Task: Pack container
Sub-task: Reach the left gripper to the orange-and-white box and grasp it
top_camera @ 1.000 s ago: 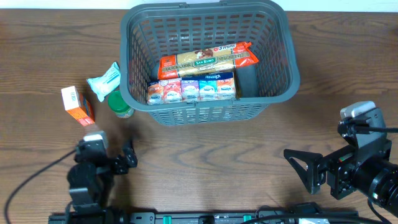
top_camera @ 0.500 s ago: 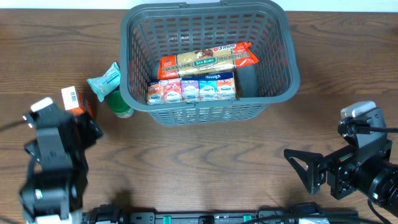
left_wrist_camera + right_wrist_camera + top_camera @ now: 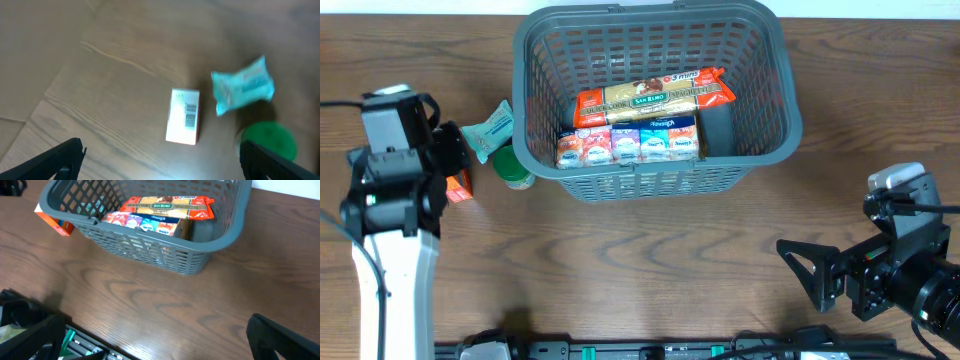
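a wooden table seen from above, with a large dark grey basket at its far middle.

nearest the viewer, well in front of the basket and off to its right, the right gripper hangs high above bare wood. its two black fingers are spread wide apart and hold nothing. its wrist camera looks across the table at the basket's front wall.

in front of the basket and off to its left, the left arm reaches away from the viewer. the left gripper hangs above the things lying to the left of the basket. its fingers are spread wide, one at each lower corner of the wrist view, with nothing between them.

directly under that gripper stands a small orange and white box, upright on the wood, barcode face up, to the left of the basket and apart from it. from above, the arm hides most of the box.

closer to the basket stands a small jar with a green lid, just beside the basket's front left corner. whether it touches the wall is not clear.

a little farther back, a crumpled teal packet lies just beside the basket's left wall, next to the jar.

inside the basket, a row of small colourful cartons stands against the front wall. behind the row, a long orange and clear packet of pasta lies slightly slanted. the right end of the basket floor shows bare.
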